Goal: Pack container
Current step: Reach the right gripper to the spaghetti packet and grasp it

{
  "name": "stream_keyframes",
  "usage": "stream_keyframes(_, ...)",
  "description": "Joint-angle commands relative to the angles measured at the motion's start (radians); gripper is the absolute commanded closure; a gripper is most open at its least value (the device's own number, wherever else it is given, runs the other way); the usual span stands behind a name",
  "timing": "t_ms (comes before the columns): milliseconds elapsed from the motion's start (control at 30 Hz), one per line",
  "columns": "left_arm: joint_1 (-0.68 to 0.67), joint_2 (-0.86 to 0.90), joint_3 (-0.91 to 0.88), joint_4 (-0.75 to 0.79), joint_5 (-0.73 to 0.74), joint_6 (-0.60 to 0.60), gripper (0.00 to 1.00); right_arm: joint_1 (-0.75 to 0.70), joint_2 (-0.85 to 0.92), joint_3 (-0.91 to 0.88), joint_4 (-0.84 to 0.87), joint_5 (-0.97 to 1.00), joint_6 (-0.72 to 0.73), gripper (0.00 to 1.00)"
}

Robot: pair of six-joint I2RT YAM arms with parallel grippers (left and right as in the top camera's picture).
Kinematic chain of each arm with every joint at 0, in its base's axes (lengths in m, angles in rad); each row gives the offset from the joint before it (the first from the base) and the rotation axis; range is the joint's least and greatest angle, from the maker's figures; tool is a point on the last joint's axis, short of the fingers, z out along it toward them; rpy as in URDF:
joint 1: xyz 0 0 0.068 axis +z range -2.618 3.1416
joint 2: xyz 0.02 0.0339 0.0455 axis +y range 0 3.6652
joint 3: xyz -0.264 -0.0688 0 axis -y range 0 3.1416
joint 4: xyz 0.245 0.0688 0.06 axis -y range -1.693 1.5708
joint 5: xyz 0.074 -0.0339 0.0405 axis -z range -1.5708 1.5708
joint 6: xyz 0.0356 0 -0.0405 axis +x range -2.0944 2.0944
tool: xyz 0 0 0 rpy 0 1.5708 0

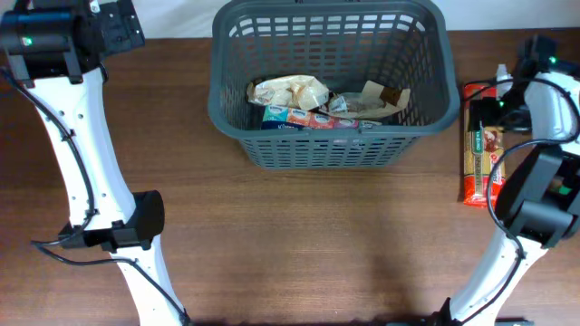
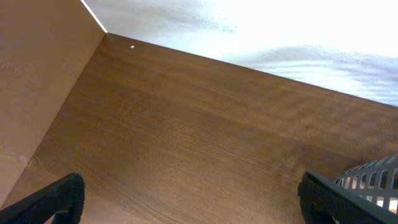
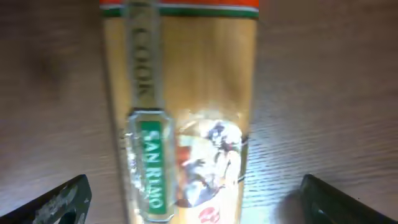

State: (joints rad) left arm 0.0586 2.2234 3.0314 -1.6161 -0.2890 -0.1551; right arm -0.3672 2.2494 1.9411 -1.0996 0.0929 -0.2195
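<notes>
A: Right gripper (image 3: 199,208)?
B: Jaws wide, holding nothing, over the long clear spaghetti packet (image 3: 180,124) on brown wooden table (image 3: 323,93).
A: Left gripper (image 2: 193,202)?
B: Wide too, empty. Dark grey lattice plastic basket (image 1: 227,109) sits far-centre.

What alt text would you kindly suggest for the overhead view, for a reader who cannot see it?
A dark grey slotted basket holding a few packaged groceries stands at the far middle of a wooden table. A long pasta packet lies on the table to its right, with the right gripper over its far end.
</notes>
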Motion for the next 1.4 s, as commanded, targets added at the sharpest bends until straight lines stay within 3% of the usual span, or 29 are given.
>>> stream_keyframes(0, 0.003, 0.007, -0.002, -0.001, -0.011, -0.012, 0.01, -0.024, 0.005, -0.05, 0.02, 0.003, 0.031, 0.01)
stream_keyframes(800, -0.003, 0.007, -0.002, -0.001, -0.011, -0.013, 0.01, -0.027, 0.075, -0.216, 0.141, -0.119, 0.018, 0.01)
stream_keyframes(833, -0.003, 0.007, -0.002, -0.001, -0.011, -0.013, 0.01, -0.027, 0.076, -0.216, 0.14, -0.119, 0.014, 0.04)
stream_keyframes(867, -0.005, 0.007, -0.002, -0.001, -0.011, -0.012, 0.01, -0.028, 0.076, -0.216, 0.14, -0.119, 0.014, 0.3)
stream_keyframes(900, -0.005, 0.007, -0.002, -0.001, -0.011, -0.013, 0.01, -0.029, 0.077, -0.216, 0.14, -0.119, 0.014, 0.66)
stream_keyframes(933, -0.003, 0.007, -0.002, -0.001, -0.011, -0.013, 0.01, -0.033, 0.077, -0.216, 0.14, -0.119, 0.016, 0.85)
stream_keyframes(967, -0.003, 0.007, -0.002, -0.001, -0.011, -0.013, 0.01, -0.035, 0.077, -0.216, 0.139, -0.119, 0.016, 0.94)
stream_keyframes(1367, -0.003, 0.007, -0.002, -0.001, -0.011, -0.013, 0.01, -0.068, 0.004, -0.138, 0.076, -0.119, 0.072, 0.96)
